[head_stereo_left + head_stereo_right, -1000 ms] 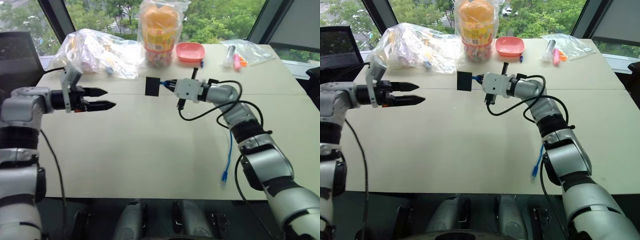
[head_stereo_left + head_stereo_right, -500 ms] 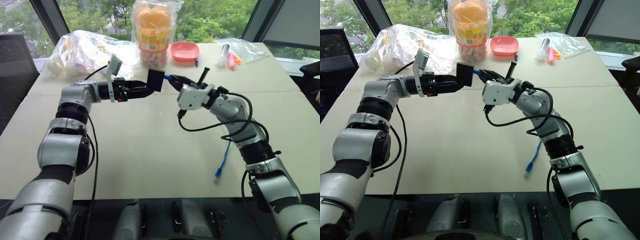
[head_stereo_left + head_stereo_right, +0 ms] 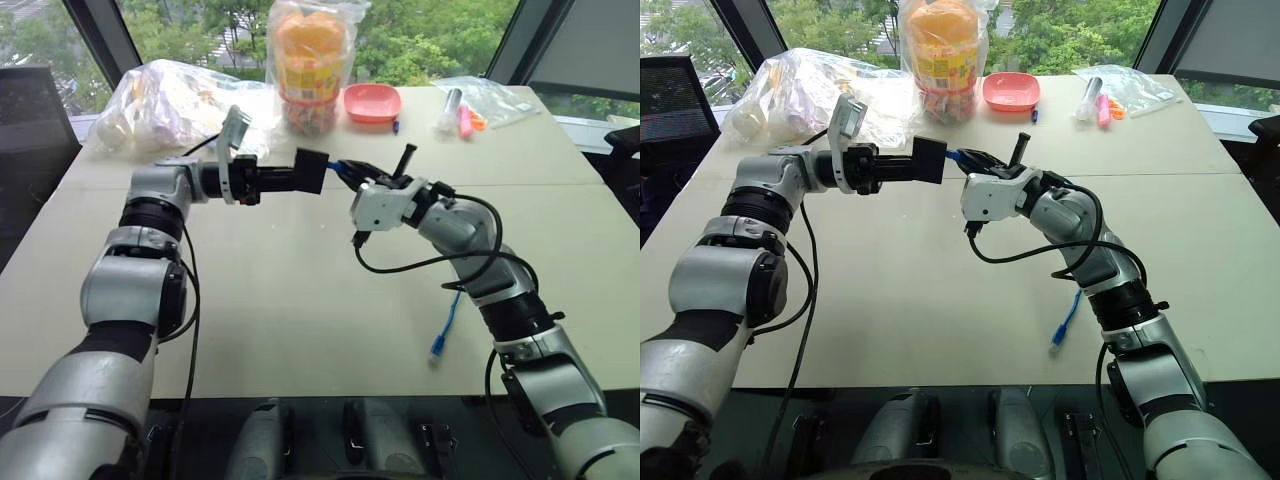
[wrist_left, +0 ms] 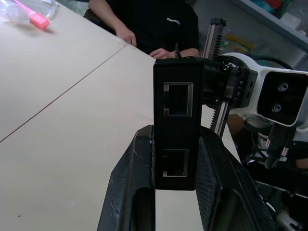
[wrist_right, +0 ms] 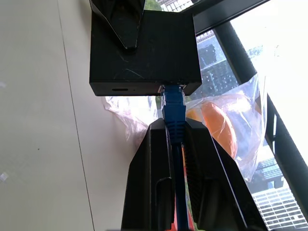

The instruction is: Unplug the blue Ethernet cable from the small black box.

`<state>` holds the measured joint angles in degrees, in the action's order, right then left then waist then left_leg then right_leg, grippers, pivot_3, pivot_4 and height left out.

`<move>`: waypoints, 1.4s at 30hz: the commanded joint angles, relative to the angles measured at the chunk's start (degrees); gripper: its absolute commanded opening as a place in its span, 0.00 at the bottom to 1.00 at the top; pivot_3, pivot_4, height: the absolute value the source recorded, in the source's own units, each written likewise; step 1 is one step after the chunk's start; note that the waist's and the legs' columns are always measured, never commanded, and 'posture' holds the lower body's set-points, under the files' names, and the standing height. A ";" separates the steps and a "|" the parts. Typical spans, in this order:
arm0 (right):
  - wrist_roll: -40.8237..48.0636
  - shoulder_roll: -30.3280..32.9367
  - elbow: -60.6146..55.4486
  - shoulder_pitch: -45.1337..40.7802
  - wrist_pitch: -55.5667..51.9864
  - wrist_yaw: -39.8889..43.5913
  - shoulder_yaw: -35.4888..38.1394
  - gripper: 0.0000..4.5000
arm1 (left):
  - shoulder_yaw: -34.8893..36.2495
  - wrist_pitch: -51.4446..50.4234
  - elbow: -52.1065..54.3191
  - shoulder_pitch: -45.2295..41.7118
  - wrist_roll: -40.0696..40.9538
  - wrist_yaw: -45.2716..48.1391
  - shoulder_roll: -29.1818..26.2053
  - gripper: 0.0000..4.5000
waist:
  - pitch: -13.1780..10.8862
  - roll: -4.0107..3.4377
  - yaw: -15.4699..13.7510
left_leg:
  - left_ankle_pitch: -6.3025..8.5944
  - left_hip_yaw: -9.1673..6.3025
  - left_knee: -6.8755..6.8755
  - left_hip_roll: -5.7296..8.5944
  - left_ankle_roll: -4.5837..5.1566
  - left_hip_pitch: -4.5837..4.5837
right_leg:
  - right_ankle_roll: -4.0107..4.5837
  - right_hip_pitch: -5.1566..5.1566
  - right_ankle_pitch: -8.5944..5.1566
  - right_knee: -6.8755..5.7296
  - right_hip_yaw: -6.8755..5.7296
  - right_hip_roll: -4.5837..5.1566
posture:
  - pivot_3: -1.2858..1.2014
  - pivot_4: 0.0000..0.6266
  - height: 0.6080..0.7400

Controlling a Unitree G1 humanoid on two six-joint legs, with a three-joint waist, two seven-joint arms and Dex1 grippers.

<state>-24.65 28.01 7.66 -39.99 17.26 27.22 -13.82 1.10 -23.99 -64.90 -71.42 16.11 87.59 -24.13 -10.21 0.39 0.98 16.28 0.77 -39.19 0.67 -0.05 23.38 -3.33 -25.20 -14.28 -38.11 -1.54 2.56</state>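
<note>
A pale beige table (image 3: 300, 330) is spreading across the room, a thin seam running across its top, and daylight is pouring in through the large windows (image 3: 440, 40) behind it, where green trees are showing between dark slanted frames (image 3: 95, 40). A black chair (image 3: 675, 100) is standing off the table's far left corner. In the left wrist view a person in a black top (image 4: 159, 24) is sitting at the table's edge, hands resting on it.
</note>
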 commanded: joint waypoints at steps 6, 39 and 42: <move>18.49 -1.25 -13.20 8.21 -19.74 5.69 12.13 0.81 | 3.75 -2.15 2.43 2.57 1.40 -2.01 -1.46 0.11 | 0.00 0.02 -0.46 | 0.00 -0.01 -0.01 -0.01 0.00 0.02 | 0.00 0.00 0.00 0.01 0.01 0.03 | 0.52 0.24 1.00; 83.50 -20.17 -32.63 15.71 -63.44 -10.30 23.47 0.81 | 1.76 -24.35 35.98 15.13 16.38 1.16 -1.90 0.11 | 0.01 0.02 -0.16 | 0.01 -0.05 -0.03 -0.14 0.04 -0.06 | 0.10 0.08 0.07 0.01 0.03 0.00 | 0.52 0.24 1.00; 83.33 -20.07 -32.51 15.79 -63.12 -10.35 22.89 0.81 | 1.50 -24.48 36.20 15.35 16.54 1.07 -1.98 0.11 | 0.01 0.02 -0.17 | 0.01 -0.05 -0.03 -0.14 0.04 -0.05 | 0.10 0.08 0.07 0.01 0.04 0.00 | 0.52 0.24 1.00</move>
<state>57.64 7.86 -23.08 -23.69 -47.11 16.82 9.16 2.42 -48.42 -30.70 -55.92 31.33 88.49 -25.77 -10.20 0.41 0.81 16.30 0.72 -39.22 0.53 -0.01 23.33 -3.24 -25.13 -14.21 -38.11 -1.50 2.56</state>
